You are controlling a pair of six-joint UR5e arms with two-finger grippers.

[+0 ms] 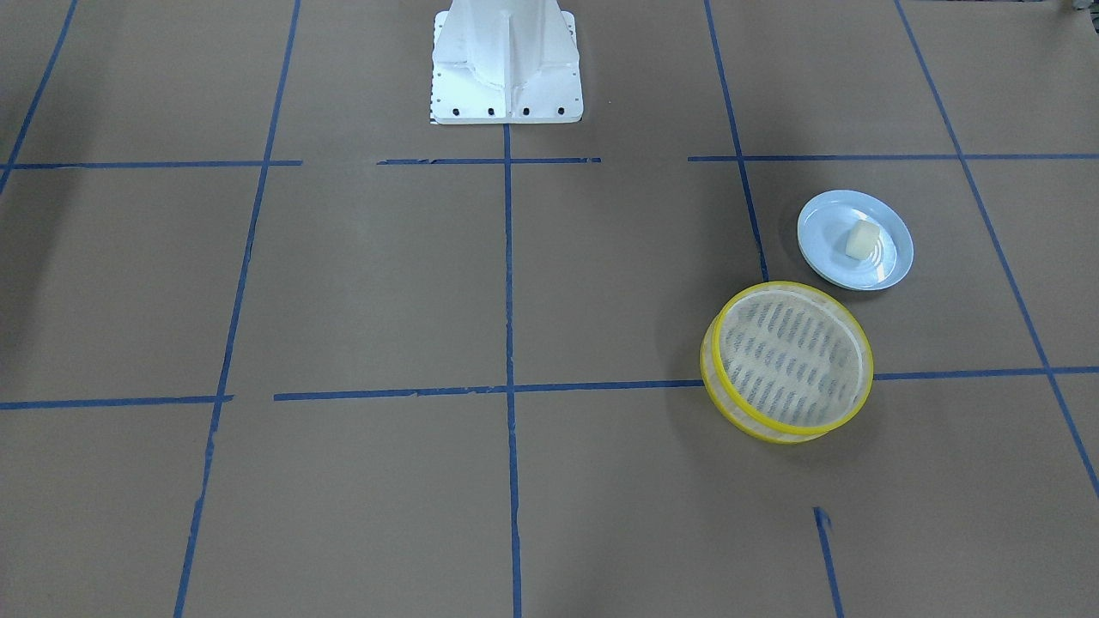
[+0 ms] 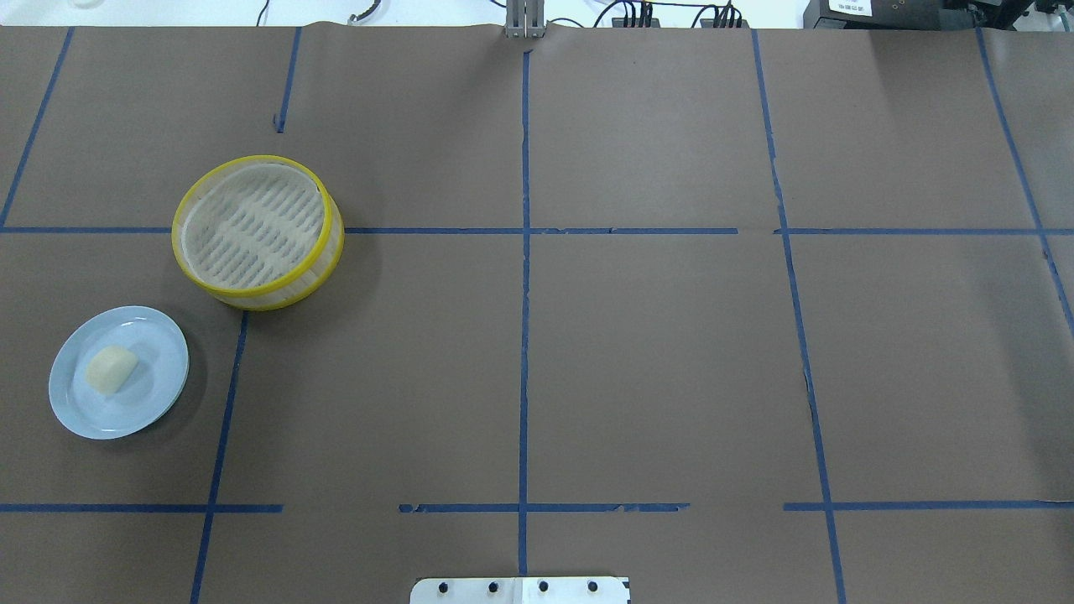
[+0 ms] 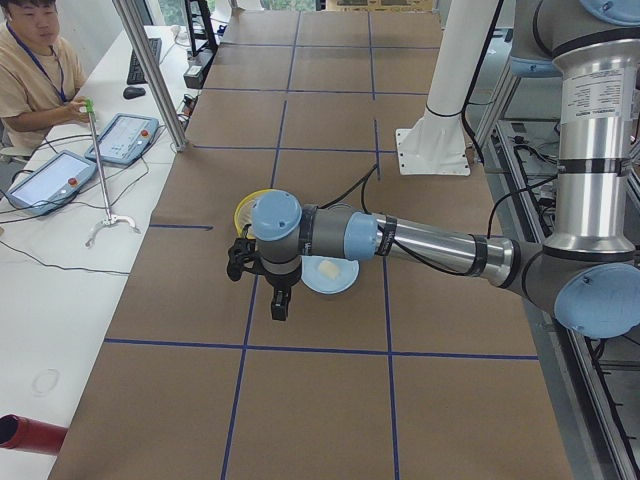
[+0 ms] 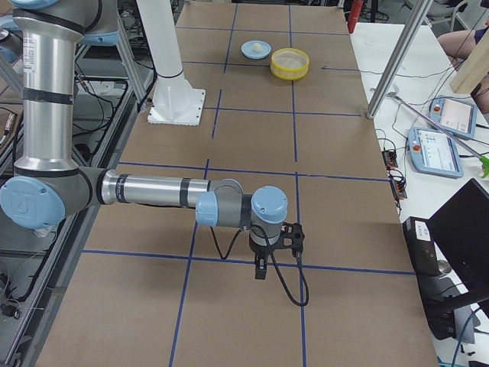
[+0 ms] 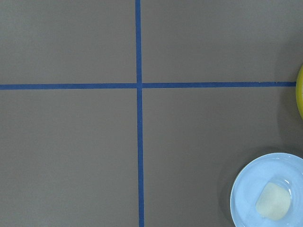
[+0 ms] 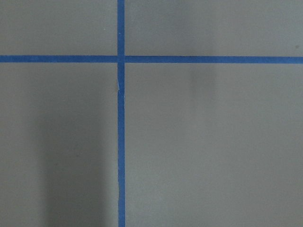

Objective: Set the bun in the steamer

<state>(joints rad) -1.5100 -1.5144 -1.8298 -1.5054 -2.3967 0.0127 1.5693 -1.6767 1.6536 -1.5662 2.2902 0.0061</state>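
Observation:
The cream-white bun (image 1: 861, 239) lies on a pale blue plate (image 1: 817, 225), on the robot's left side of the table. The steamer (image 1: 790, 354), yellow-rimmed with a slotted base, stands empty just beyond the plate. In the overhead view the bun (image 2: 112, 369) lies on the plate (image 2: 159, 340), with the steamer (image 2: 252, 226) further out. My left gripper (image 3: 280, 310) shows only in the exterior left view, hanging above the table beside the plate; I cannot tell whether it is open or closed. My right gripper (image 4: 260, 271) shows only in the exterior right view, far from the bun; I cannot tell whether it is open or closed.
The table is covered in brown paper with a blue tape grid. The robot's white base (image 1: 506, 77) stands at the table's middle edge. An operator (image 3: 35, 70) sits at a side desk with tablets. The left wrist view shows the bun (image 5: 273, 202) at its lower right.

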